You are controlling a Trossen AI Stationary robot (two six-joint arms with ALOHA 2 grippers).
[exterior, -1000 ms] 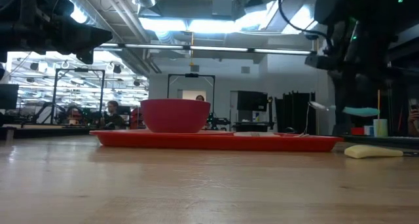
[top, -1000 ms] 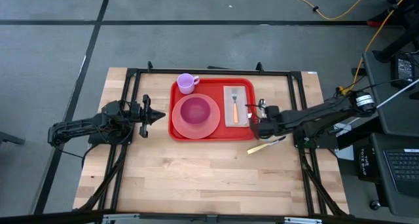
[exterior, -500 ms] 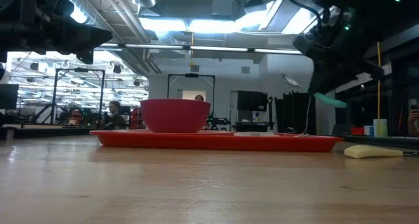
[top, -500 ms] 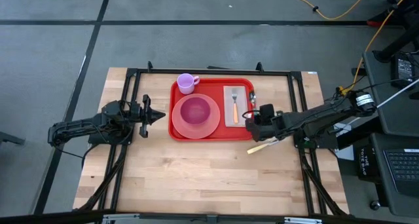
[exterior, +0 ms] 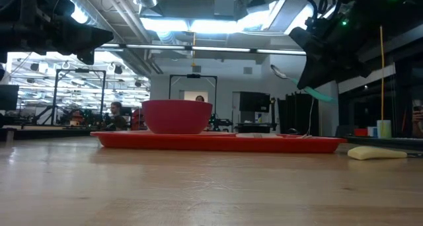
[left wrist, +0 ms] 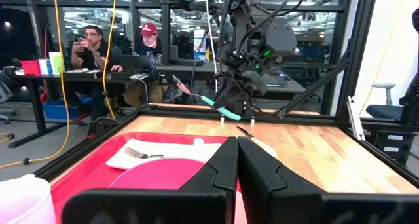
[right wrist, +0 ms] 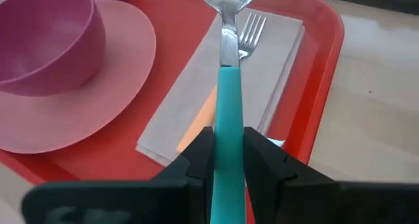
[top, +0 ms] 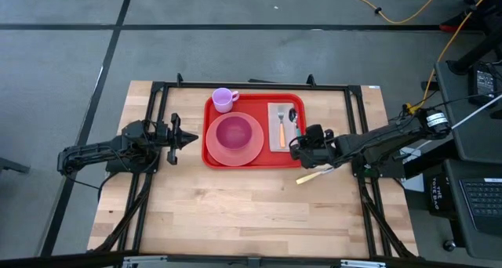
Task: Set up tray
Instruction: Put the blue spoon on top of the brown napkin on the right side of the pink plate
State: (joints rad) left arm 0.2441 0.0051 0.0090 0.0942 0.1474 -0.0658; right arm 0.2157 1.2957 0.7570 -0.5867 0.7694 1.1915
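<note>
Centre frame, upper half: tray (top: 255, 103), red, holding plate, bowl, cup, napkin, fork.
Right gripper (right wrist: 222, 155): clamped on teal-handled spoon (right wrist: 228, 73), held above the napkin (right wrist: 196, 112).
Left gripper (top: 188, 140): fingers together, centre-left beside the tray.

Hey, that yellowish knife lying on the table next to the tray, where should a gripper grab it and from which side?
Probably straight down from above, across the middle of the knife, because it lies flat on the wooden table, angled, just off the red tray. Set the fingers across its narrow width. The right gripper is nearest but holds the spoon.
</note>
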